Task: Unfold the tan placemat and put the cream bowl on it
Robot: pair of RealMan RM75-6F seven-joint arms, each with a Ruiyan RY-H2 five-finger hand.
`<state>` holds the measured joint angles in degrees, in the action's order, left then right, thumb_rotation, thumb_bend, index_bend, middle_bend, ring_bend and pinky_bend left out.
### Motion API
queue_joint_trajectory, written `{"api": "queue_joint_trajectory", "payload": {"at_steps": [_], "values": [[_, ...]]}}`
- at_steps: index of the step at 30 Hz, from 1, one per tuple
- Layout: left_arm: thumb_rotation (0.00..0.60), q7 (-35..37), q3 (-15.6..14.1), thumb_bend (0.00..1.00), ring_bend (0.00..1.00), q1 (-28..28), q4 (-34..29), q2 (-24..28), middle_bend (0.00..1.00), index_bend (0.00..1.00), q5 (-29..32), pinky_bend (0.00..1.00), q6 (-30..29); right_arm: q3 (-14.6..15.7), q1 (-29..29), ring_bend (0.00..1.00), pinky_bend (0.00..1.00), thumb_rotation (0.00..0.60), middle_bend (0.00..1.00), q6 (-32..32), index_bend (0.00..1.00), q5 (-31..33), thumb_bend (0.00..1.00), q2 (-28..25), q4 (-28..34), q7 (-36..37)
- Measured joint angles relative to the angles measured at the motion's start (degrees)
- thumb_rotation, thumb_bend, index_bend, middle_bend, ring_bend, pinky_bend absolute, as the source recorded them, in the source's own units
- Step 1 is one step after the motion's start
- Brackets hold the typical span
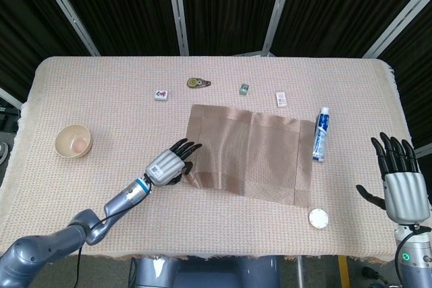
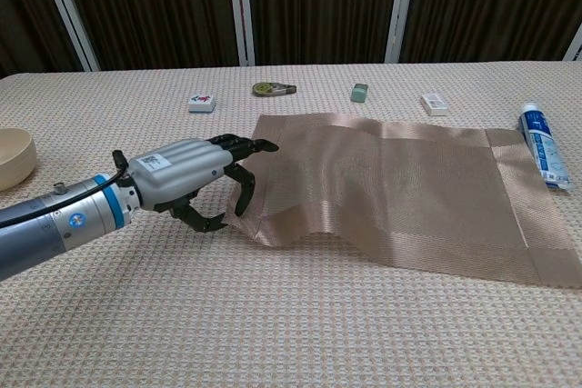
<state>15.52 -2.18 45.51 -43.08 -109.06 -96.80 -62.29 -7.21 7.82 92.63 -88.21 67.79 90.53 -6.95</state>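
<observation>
The tan placemat [image 1: 253, 150] [image 2: 400, 184] lies spread open in the middle of the table. Its near-left edge is raised and bunched. My left hand [image 1: 169, 164] [image 2: 186, 179] grips that edge, with the fingers curled over it and the thumb below. The cream bowl [image 1: 73, 141] [image 2: 11, 156] stands upright at the far left of the table, well away from the mat. My right hand [image 1: 399, 180] hovers off the table's right front corner with its fingers spread and nothing in it. It shows only in the head view.
A blue and white tube [image 1: 321, 134] [image 2: 543, 156] lies just right of the mat, and a white round lid [image 1: 318, 218] sits near its front right corner. Behind the mat are a tile [image 1: 161, 94], a tape measure [image 1: 198, 83], a green block [image 1: 244, 88] and a white eraser [image 1: 281, 99].
</observation>
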Motion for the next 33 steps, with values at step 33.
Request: {"api": "queue_joint_trajectory", "payload": {"at_steps": [33], "values": [[0.6,-14.9,-14.7,0.48,0.0,-5.0,-35.8,27.2,0.0,0.67,-11.5,0.0,-6.0,1.1,-0.8,0.0,0.0,0.6,0.0,1.4,0.0,-4.0,0.0,0.6,1.8,-3.5]]}}
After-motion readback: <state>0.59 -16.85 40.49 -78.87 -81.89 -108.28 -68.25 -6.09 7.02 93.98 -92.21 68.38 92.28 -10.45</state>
